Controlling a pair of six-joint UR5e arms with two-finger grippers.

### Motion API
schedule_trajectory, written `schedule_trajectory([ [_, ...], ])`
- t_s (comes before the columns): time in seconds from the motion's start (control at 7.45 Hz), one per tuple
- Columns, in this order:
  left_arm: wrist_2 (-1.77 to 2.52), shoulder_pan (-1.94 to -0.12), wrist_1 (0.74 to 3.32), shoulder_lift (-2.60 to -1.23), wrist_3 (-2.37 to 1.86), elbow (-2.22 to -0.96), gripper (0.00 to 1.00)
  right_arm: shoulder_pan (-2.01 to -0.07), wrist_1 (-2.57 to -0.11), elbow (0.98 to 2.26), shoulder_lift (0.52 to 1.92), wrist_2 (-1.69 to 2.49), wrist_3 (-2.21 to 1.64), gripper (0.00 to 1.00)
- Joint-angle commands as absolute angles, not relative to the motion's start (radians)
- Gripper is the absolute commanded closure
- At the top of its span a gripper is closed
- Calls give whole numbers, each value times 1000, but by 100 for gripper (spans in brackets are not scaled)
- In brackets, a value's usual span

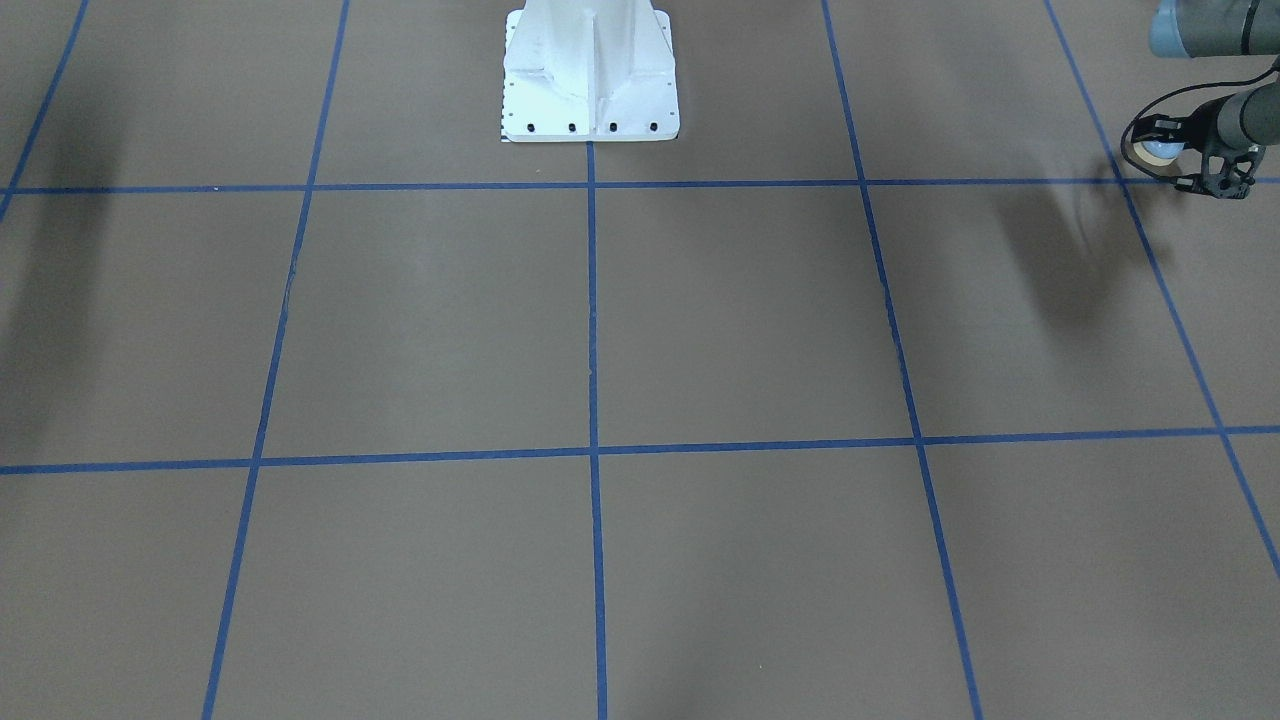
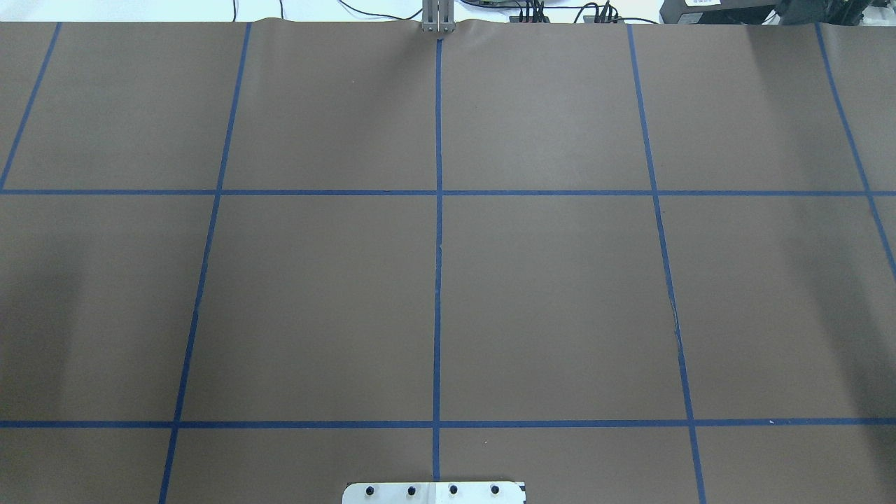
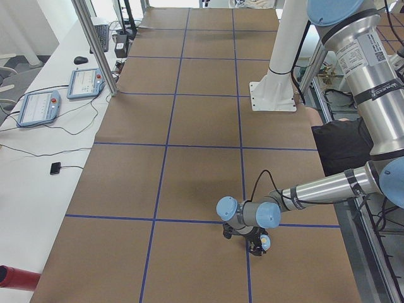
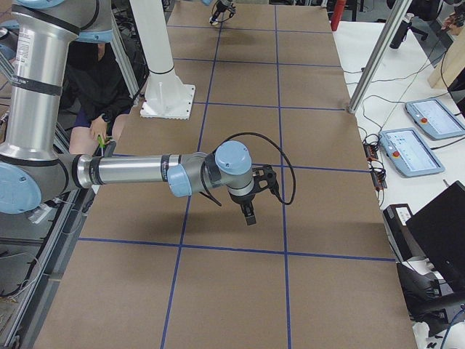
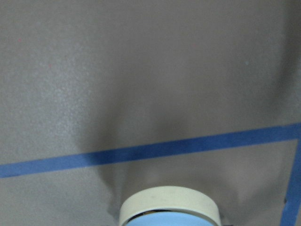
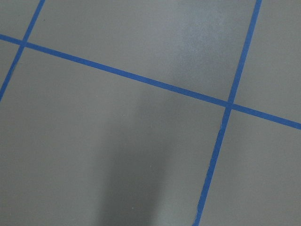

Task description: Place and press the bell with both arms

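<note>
The bell, light-blue with a cream base, sits between the fingers of my left gripper at the table's far left end, close above the brown table. The exterior left view shows the same gripper low over the table with the bell in it. The left wrist view shows only the bell's cream rim and part of its light-blue body at the bottom edge. My right gripper hangs above the table in the exterior right view only; I cannot tell whether it is open or shut. The overhead view shows neither arm.
The brown table carries a grid of blue tape lines. The white bolted pedestal stands at the robot's edge. A person sits beside the table near the pedestal. Tablets and cables lie on the side bench.
</note>
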State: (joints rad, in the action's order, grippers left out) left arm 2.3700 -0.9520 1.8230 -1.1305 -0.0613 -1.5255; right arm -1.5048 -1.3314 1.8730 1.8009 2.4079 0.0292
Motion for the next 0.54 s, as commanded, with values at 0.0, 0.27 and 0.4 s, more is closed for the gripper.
schedule_trajectory([
  [0.0, 2370, -951, 1822, -1131, -60, -1526, 28, -1505, -1331, 1873, 1801, 2408, 29, 0],
  [0.27, 2370, -950, 1844, -1131, -60, -1531, 55, -1505, -1330, 1873, 1801, 2408, 29, 0],
  [0.4, 2370, -951, 1856, -1129, -60, -1537, 62, -1505, -1331, 1873, 1799, 2408, 29, 0],
])
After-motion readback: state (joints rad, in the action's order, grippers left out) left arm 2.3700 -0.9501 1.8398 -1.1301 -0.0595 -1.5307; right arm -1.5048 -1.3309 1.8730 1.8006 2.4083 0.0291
